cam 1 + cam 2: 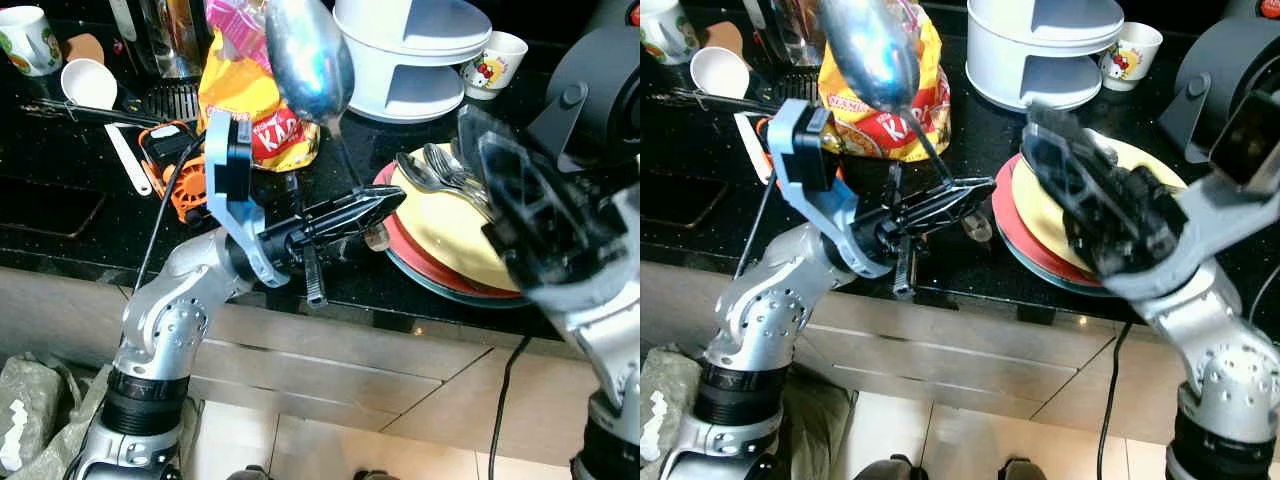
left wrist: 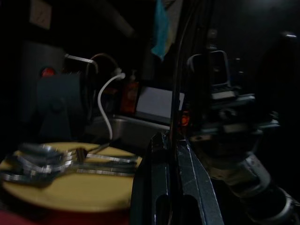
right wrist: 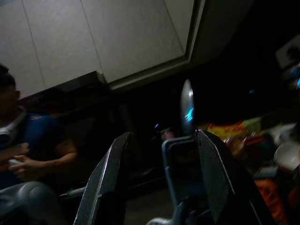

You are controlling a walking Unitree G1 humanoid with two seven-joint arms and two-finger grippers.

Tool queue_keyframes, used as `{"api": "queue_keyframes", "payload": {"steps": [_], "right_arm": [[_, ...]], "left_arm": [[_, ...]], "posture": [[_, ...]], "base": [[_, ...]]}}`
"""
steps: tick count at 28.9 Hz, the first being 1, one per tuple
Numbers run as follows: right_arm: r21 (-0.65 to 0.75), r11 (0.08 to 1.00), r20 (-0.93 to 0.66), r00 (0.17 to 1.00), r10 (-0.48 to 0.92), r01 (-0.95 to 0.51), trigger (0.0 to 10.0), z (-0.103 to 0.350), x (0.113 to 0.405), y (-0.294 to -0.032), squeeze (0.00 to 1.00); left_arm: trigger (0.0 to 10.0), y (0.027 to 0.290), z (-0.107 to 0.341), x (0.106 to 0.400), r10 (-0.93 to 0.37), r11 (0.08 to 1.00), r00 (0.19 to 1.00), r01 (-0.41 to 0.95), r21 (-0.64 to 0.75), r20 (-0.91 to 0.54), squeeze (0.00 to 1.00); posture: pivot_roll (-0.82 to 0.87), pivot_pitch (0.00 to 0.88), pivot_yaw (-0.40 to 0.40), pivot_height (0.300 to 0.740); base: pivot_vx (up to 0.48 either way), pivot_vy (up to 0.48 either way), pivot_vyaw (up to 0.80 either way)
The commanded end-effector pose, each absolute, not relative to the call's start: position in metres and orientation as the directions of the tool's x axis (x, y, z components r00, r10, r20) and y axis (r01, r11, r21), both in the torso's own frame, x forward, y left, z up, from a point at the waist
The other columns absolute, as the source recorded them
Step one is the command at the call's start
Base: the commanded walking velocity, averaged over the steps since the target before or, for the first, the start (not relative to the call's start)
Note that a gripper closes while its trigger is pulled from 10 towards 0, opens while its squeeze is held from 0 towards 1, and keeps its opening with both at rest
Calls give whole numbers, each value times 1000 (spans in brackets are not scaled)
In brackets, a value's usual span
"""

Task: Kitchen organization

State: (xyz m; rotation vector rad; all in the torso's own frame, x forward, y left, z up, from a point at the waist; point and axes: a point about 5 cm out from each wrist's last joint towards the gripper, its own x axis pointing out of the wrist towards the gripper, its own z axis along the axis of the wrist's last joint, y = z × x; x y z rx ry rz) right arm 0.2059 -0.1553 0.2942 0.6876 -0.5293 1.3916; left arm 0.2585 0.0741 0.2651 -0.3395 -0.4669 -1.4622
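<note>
My left gripper (image 1: 378,208) is shut on the thin handle of a large metal spoon (image 1: 310,58), which stands upright with its bowl up over the black counter. In the left wrist view the handle runs up between the closed fingers (image 2: 161,173). Just right of it a yellow plate (image 1: 452,228) sits on a red plate (image 1: 400,245) and a teal one, with several pieces of cutlery (image 1: 445,168) lying on it. My right gripper (image 1: 1045,130) is raised above these plates, close to the camera, and open with nothing in it; its two fingers (image 3: 108,180) stand apart.
A yellow snack bag (image 1: 248,92), a white stacked container (image 1: 410,50), a printed cup (image 1: 497,60), a white cup (image 1: 88,82) and an orange tool (image 1: 182,175) stand on the counter (image 1: 60,200). A black appliance (image 1: 600,70) is at the right. A person (image 3: 28,145) stands nearby.
</note>
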Motion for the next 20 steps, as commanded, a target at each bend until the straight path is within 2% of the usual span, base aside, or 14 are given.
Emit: {"api": "queue_keyframes", "payload": {"steps": [1,2,8,18,20], "right_arm": [[115,-9,682,72,728,-993,10000,290,198,-148,0],[159,-44,651,71,755,-986,10000,275,194,-140,0],[270,-81,594,100,798,-959,10000,241,191,-132,0],[346,-85,506,110,855,-934,10000,211,191,-129,0],[350,-62,488,125,864,-935,10000,205,193,-126,0]], "left_arm": [[0,72,262,254,-874,87,49,995,57,484,0],[0,71,254,254,-871,129,100,991,29,481,0],[0,69,241,251,-863,187,177,982,-27,474,0],[0,69,239,249,-869,191,179,981,-20,461,0],[706,68,240,249,-871,193,176,981,-10,459,0]], "posture": [[45,131,0,740],[44,129,-3,740],[50,125,-6,740],[53,124,4,740],[52,121,4,740]], "base": [[0,0,0],[0,0,0],[0,0,0],[0,0,0],[0,0,0]]}}
